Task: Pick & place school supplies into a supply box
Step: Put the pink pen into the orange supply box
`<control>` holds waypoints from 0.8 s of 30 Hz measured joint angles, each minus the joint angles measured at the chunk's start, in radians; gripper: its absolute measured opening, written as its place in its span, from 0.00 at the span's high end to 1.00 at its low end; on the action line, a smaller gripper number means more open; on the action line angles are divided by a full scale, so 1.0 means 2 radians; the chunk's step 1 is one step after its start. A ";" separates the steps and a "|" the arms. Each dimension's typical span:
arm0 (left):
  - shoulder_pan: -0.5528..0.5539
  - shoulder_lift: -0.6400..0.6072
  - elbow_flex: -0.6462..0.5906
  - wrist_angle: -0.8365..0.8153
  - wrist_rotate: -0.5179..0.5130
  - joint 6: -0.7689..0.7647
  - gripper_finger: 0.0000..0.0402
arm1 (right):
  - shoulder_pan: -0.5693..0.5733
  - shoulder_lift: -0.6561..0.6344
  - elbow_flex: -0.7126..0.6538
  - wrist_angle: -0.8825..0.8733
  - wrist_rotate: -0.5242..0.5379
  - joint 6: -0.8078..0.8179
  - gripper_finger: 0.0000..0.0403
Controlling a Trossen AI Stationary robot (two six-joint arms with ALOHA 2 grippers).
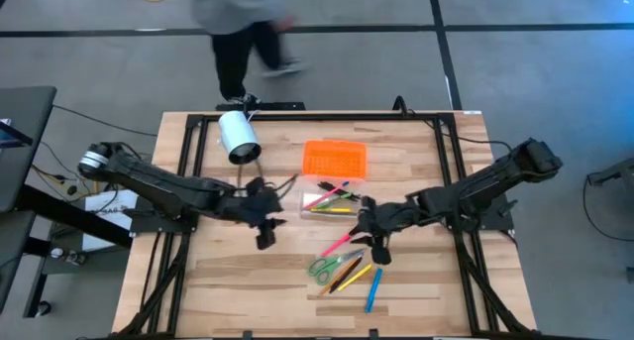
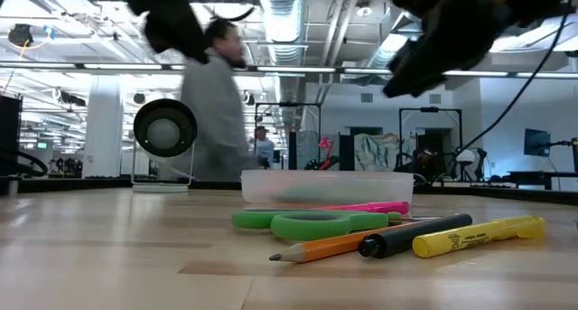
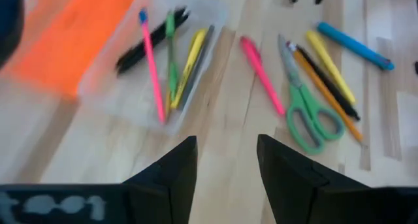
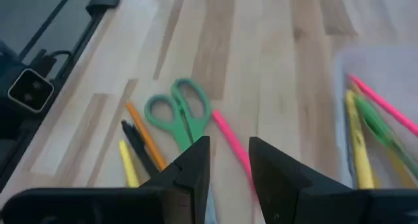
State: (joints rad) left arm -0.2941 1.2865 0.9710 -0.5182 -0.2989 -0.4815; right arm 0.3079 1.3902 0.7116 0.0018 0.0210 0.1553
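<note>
Box (image 1: 331,199) partly filled. Right gripper (image 1: 377,243) over pink pen (image 1: 340,243), fingers narrowly apart, empty. Next: descend, grasp. Left gripper (image 1: 265,231) moving, fingers parted.

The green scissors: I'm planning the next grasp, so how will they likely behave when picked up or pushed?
The green scissors lie flat on the table, so they should slide, not roll. The thin blades look rigid. Their loop handles lie beside the pencil, so a push toward it would probably move it.
</note>
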 joint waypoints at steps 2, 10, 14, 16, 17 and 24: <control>-0.009 -0.023 -0.030 0.008 -0.007 -0.029 0.63 | -0.008 0.026 0.020 0.004 -0.017 -0.018 0.75; -0.047 -0.075 -0.091 0.006 -0.052 -0.087 0.63 | -0.041 0.124 0.100 -0.069 -0.042 -0.096 0.75; -0.061 -0.080 -0.103 0.008 -0.067 -0.087 0.63 | -0.045 0.166 0.136 -0.090 -0.051 -0.126 0.75; -0.065 -0.079 -0.105 0.000 -0.067 -0.087 0.63 | -0.044 0.183 0.151 -0.101 -0.061 -0.131 0.75; -0.067 -0.079 -0.105 -0.003 -0.068 -0.087 0.63 | -0.044 0.190 0.159 -0.101 -0.063 -0.133 0.75; -0.081 -0.079 -0.105 -0.018 -0.098 -0.087 0.63 | -0.040 0.217 0.181 -0.124 -0.063 -0.157 0.75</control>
State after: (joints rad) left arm -0.4567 1.1294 0.7601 -0.5534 -0.4941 -0.6552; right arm 0.2284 1.8243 1.0740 -0.2453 -0.1060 -0.1585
